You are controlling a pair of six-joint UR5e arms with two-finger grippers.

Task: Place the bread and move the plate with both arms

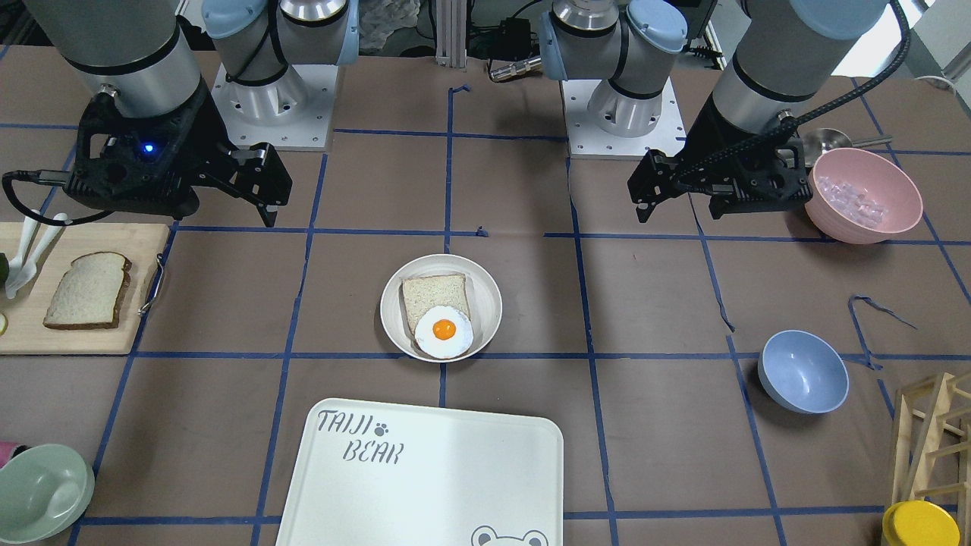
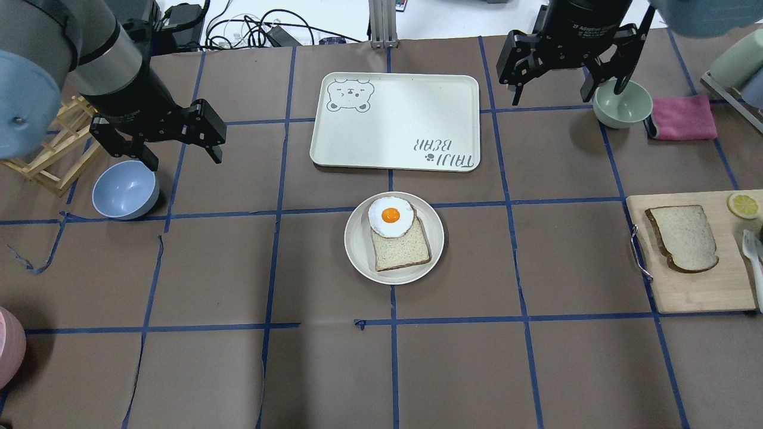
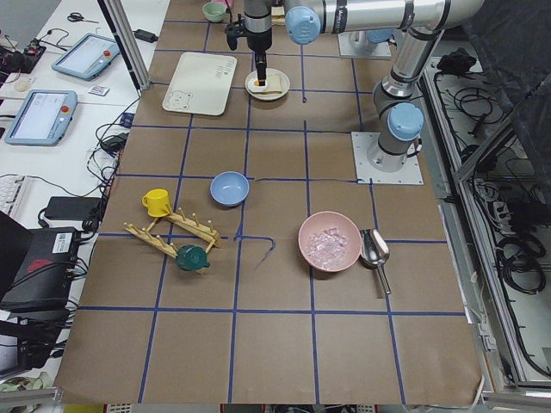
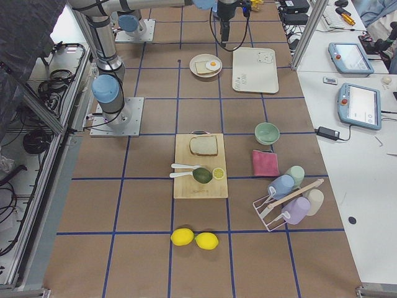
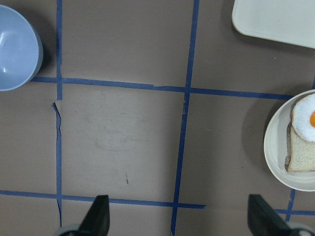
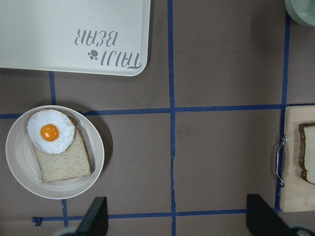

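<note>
The dark-crusted bread (image 1: 87,290) lies flat on a wooden cutting board (image 1: 76,341) at the robot's right; it also shows in the overhead view (image 2: 682,237). The cream plate (image 1: 491,303) sits at the table's centre, holding a paler slice and a fried egg (image 1: 444,331); it also shows overhead (image 2: 357,253) and in both wrist views (image 5: 275,147) (image 6: 17,162). My left gripper (image 2: 183,159) hovers open and empty beside the blue bowl (image 2: 125,189). My right gripper (image 2: 569,95) hovers open and empty near the green bowl (image 2: 622,103). Both are well clear of plate and bread.
The white TAIJI BEAR tray (image 2: 396,122) lies just beyond the plate. A pink bowl (image 1: 863,195) of ice-like pieces, a wooden rack (image 2: 53,149), a pink cloth (image 2: 682,118) and a lemon slice (image 2: 743,205) stand around the table's edges.
</note>
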